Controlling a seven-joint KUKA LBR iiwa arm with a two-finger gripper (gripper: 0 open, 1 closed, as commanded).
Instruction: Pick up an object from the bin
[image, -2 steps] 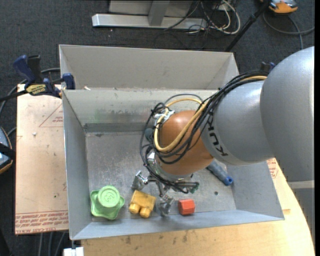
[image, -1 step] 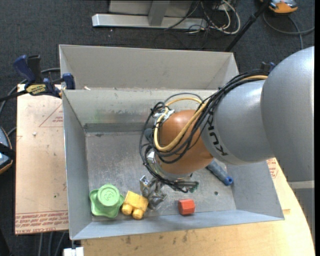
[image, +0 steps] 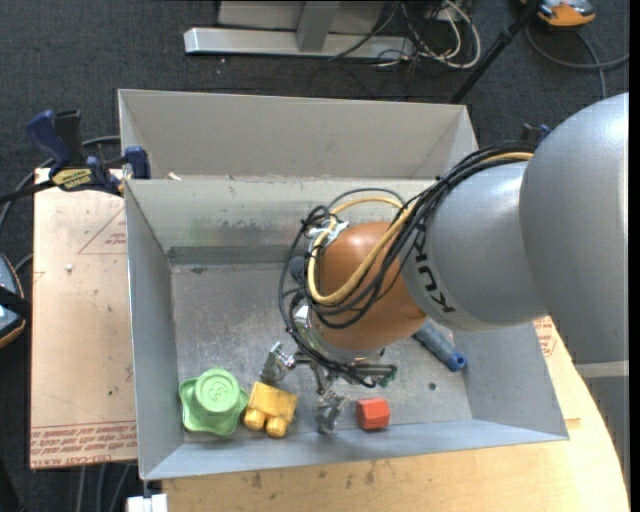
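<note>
My gripper (image: 304, 386) hangs under the orange dome, low over the bin's front middle. Its two metal fingers stand apart, open, with only bare bin floor between them. A yellow knobbed toy block (image: 270, 407) lies just left of the fingers, close to the left one. To the right of the other finger, near the front wall, sits a small red cube (image: 373, 413). A green round lid-shaped toy (image: 213, 401) lies further left, touching the yellow block.
A blue stick-like piece (image: 443, 351) lies at the right of the bin floor, partly hidden under the arm. The arm and its cables cover the middle of the bin. The back left of the floor is bare metal.
</note>
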